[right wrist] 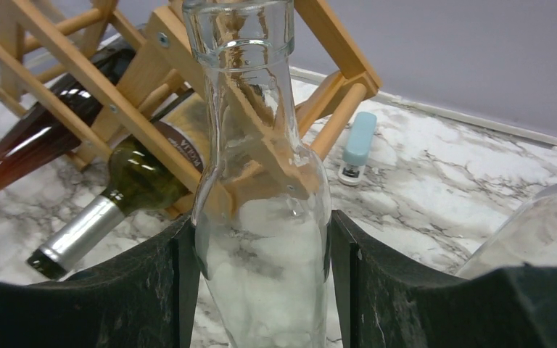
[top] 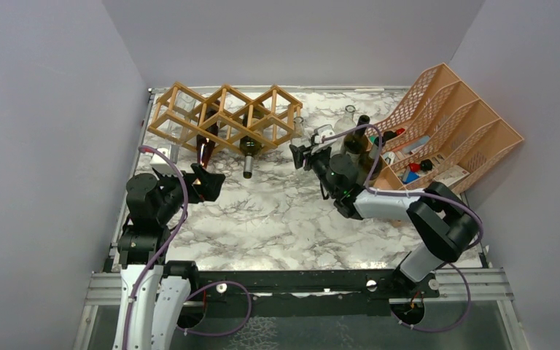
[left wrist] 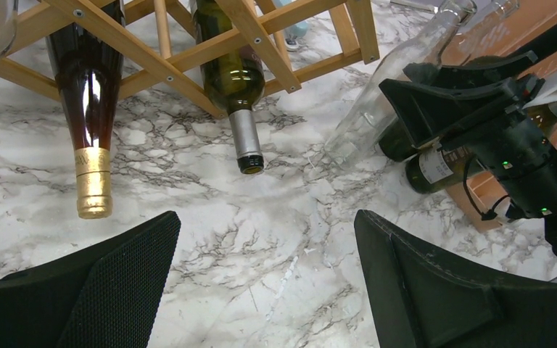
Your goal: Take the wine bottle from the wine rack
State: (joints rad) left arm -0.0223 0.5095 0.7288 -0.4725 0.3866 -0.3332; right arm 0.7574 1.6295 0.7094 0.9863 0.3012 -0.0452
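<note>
Right gripper (right wrist: 261,232) clamped on a clear glass bottle (right wrist: 261,181) beside the wine rack (left wrist: 145,61); left gripper (left wrist: 267,225) spread wide and holding nothing.

Seen from above, the left gripper hangs over the marble table (top: 277,219) at about 9 o'clock. The right gripper is near the table's centre, with both pads pressed to the clear bottle's body, just off the rack's right end at 5 o'clock from it. Beyond them, the rack sits at 11 o'clock on the table and holds a red bottle with a gold cap (left wrist: 87,80) and a green bottle with a silver cap (left wrist: 232,72), both necks pointing out toward 6 o'clock. A peach mesh file organizer (top: 467,124) stands at 2 o'clock.
</note>
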